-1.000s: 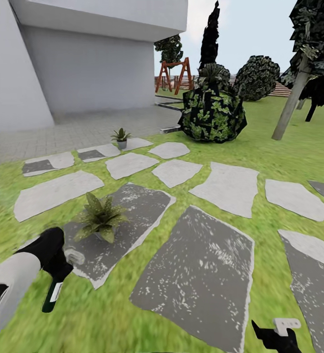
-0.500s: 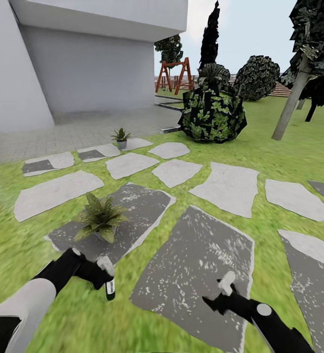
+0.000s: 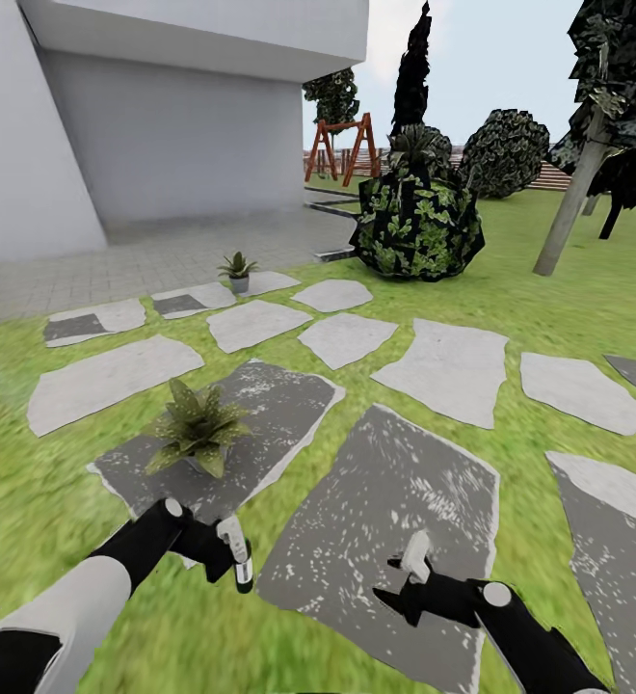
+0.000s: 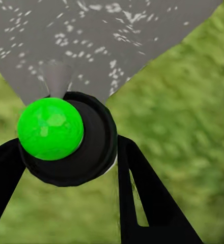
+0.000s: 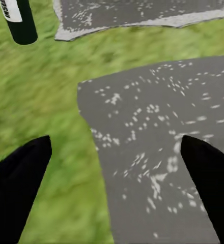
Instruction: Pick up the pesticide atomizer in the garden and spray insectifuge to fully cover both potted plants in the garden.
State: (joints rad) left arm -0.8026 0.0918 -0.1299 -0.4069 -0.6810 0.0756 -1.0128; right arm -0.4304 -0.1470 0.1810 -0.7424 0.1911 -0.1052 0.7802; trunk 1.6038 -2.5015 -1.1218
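Observation:
On the garden lawn (image 3: 511,289), the near potted plant (image 3: 198,429) stands on a dark stepping stone (image 3: 260,424). The far potted plant (image 3: 237,268) sits on a pale stone by the patio. My left gripper (image 3: 224,559) is shut on the pesticide atomizer (image 3: 243,571), which hangs upright just in front of the near plant, grey nozzle up. In the left wrist view the atomizer (image 4: 66,137) sits between the black fingers (image 4: 142,193) of the left gripper (image 4: 66,168). My right gripper (image 3: 402,575) is open and empty over a large dark stone; its wrist view shows the right gripper (image 5: 114,145) and the atomizer's base (image 5: 19,20).
Several grey stepping stones (image 3: 453,371) cross the grass. A big dark bush (image 3: 416,226) and a leaning tree trunk (image 3: 569,207) stand farther back. A white building wall (image 3: 164,135) with a paved patio (image 3: 145,260) lies at the left, a red swing frame (image 3: 342,145) behind.
My left arm has swung right and forward with the atomizer, now upright closer to the near plant. My right gripper has risen into view and shifted left over the dark stone.

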